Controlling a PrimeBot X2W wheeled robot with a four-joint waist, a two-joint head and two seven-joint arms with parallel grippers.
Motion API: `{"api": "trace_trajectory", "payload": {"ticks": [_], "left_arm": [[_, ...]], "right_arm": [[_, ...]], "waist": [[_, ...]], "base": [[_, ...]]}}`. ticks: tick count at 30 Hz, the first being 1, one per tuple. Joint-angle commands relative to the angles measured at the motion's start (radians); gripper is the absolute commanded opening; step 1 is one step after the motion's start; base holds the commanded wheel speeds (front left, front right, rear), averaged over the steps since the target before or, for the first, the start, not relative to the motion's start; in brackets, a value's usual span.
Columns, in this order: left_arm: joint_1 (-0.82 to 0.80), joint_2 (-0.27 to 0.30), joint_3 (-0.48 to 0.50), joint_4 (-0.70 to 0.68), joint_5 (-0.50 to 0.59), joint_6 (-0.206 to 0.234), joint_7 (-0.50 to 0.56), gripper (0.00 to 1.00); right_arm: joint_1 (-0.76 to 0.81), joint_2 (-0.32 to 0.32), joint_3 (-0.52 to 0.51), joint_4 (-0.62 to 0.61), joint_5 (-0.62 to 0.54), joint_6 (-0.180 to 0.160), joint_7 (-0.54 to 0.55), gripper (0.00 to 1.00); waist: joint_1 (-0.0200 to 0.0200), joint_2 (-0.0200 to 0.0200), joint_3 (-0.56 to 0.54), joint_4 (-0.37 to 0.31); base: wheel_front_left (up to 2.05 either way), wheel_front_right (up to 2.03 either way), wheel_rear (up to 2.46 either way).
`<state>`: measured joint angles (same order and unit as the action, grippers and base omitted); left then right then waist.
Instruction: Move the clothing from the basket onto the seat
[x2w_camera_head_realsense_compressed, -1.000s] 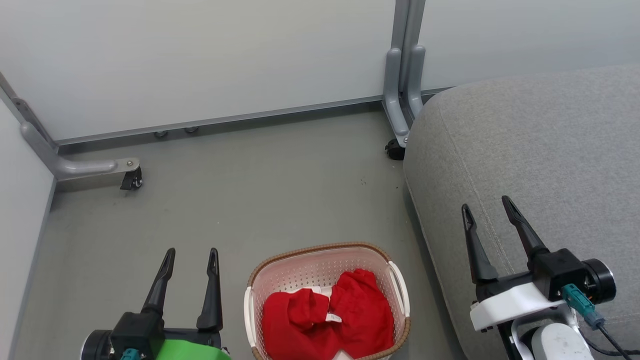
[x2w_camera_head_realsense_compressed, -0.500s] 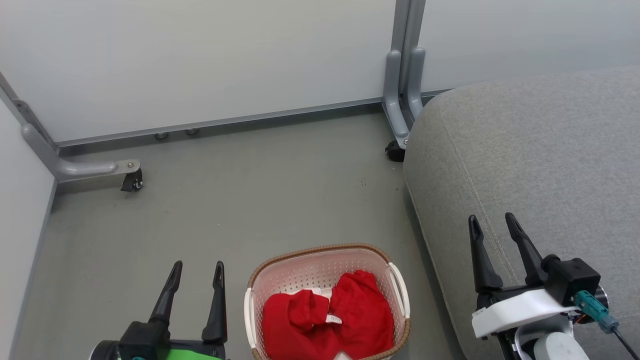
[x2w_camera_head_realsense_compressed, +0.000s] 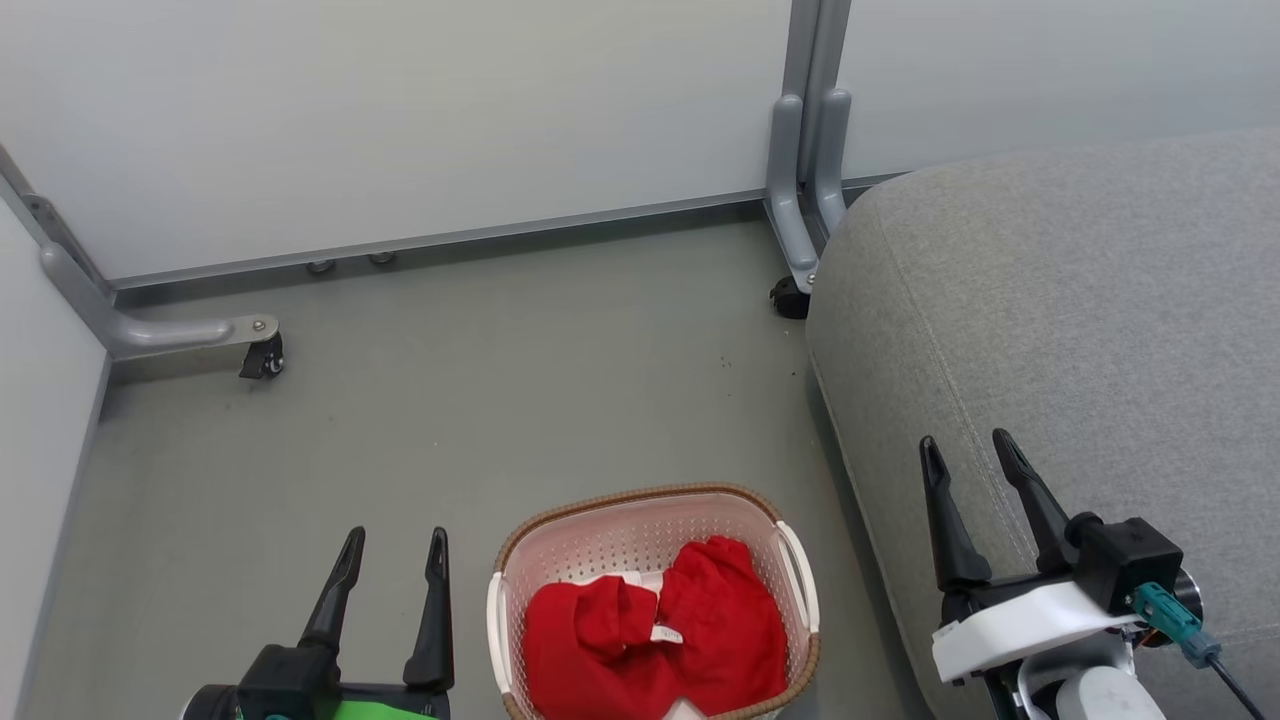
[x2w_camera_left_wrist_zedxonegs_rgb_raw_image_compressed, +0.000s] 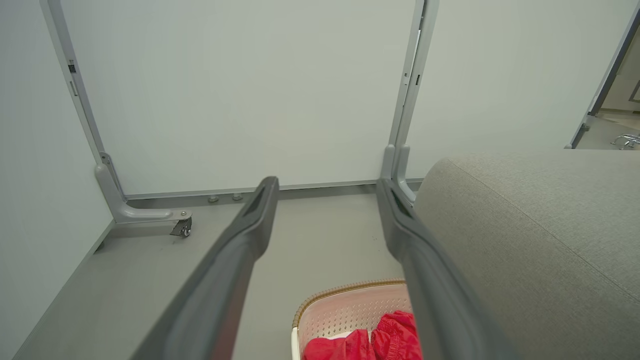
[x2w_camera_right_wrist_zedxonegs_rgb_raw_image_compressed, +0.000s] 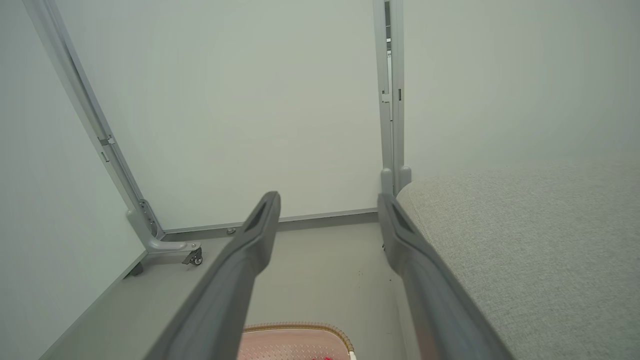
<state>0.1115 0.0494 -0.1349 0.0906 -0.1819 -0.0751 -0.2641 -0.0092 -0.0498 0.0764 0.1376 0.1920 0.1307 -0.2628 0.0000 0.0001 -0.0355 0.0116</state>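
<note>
Nearest, we list the left gripper (x2w_camera_head_realsense_compressed: 395, 538), low at the left above the grey floor (x2w_camera_head_realsense_compressed: 500, 400). Its two dark fingers are spread apart and hold nothing. Just to its right, we enter the basket (x2w_camera_head_realsense_compressed: 640, 494), standing on the floor with the red clothing (x2w_camera_head_realsense_compressed: 650, 640) heaped inside (a small white label shows on top). Further right is the right gripper (x2w_camera_head_realsense_compressed: 964, 445), fingers likewise parted and unladen, seen against the near left edge of the seat (x2w_camera_head_realsense_compressed: 1080, 320). The seat, of grey woven fabric, rises just beside the basket. Farthest, we record pale wall panels (x2w_camera_head_realsense_compressed: 400, 120), a grey metal post (x2w_camera_head_realsense_compressed: 812, 140) and a castered foot (x2w_camera_head_realsense_compressed: 262, 357).
</note>
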Motion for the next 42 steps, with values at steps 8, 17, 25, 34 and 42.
{"api": "trace_trajectory", "payload": {"ticks": [8, 17, 25, 34, 42], "left_arm": [[-0.013, 0.002, -0.005, 0.015, 0.011, -0.005, -0.001, 1.00], [-0.055, 0.002, -0.056, 0.188, 0.074, 0.004, 0.000, 1.00], [-0.284, 0.010, -0.137, 0.489, 0.180, -0.010, -0.001, 1.00], [-0.580, 0.058, -0.250, 0.834, 0.321, 0.026, -0.001, 1.00], [-0.799, 0.069, -0.278, 1.075, 0.347, 0.030, 0.019, 1.00]], "right_arm": [[-0.015, -0.002, 0.005, -0.003, -0.006, 0.000, -0.003, 1.00], [-0.035, -0.002, 0.034, -0.007, -0.021, 0.000, -0.003, 1.00], [-0.137, -0.001, 0.043, -0.044, -0.016, 0.000, -0.003, 1.00], [-0.221, -0.001, 0.052, -0.060, 0.014, 0.000, -0.003, 1.00], [-0.263, 0.000, 0.081, -0.070, 0.063, 0.000, -0.003, 1.00]], "waist": [[0.0000, -0.0001, 0.022, -0.030], [0.0000, -0.0001, 0.090, -0.066], [0.0000, -0.0001, 0.325, -0.114], [0.0000, -0.0001, 0.571, -0.183], [0.0000, -0.0001, 0.709, -0.241]], "base": [[0.00, 0.00, 0.00], [0.00, 0.00, 0.00], [0.00, 0.00, 0.00], [0.00, 0.00, 0.00], [0.00, 0.00, 0.00]]}}
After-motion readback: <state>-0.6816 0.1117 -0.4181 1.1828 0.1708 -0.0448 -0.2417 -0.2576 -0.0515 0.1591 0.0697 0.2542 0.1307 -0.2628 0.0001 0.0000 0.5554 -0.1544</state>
